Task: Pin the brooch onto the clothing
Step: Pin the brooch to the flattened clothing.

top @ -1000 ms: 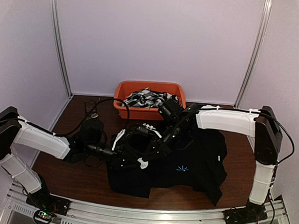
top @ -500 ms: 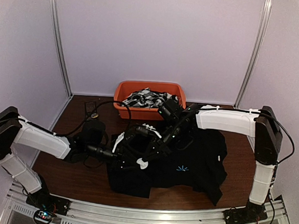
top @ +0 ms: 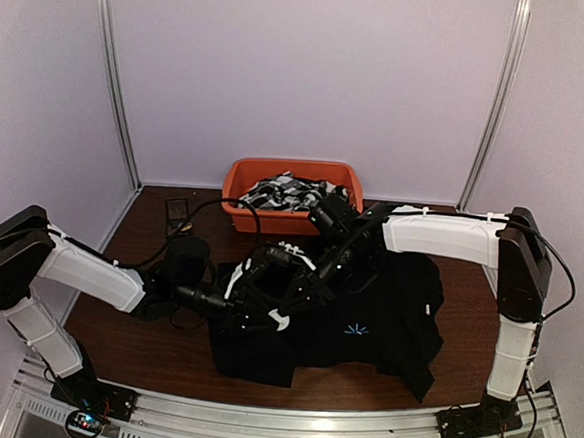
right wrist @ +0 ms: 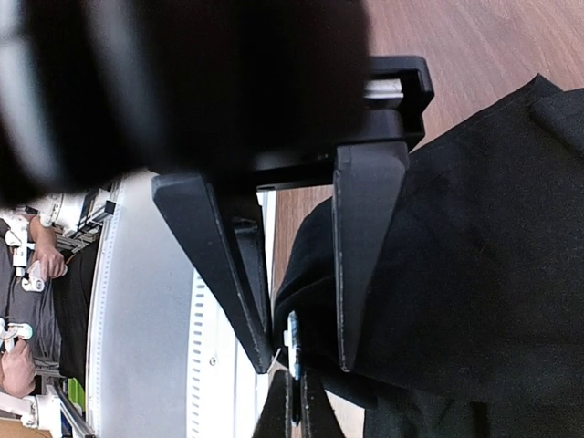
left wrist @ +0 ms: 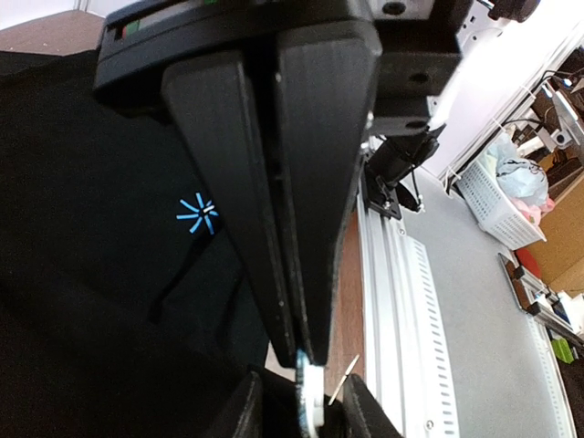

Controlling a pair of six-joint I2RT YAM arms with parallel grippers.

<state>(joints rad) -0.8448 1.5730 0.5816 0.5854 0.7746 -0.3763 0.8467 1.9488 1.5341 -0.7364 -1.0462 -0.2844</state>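
Note:
The clothing [top: 386,311] is a black shirt spread on the brown table, with a light-blue starburst [top: 355,331] [left wrist: 199,214] on its front. The brooch [left wrist: 310,392] [right wrist: 294,342] is a thin white-and-blue disc with its pin sticking out sideways. My right gripper [left wrist: 301,351] [top: 278,300] is shut on the disc's edge. It holds the disc against a raised fold of the shirt [right wrist: 319,265]. My left gripper [right wrist: 304,367] is part open around that fold, one finger on each side, and the brooch sits between its fingertips.
An orange bin [top: 237,180] with black-and-white patterned fabrics [top: 289,194] stands at the back of the table. A small dark object and cables [top: 177,211] lie at the back left. The metal rail [top: 287,434] runs along the near edge.
My left arm has shifted slightly to the right and its jaws have narrowed on the brooch. The right arm has stayed where it was.

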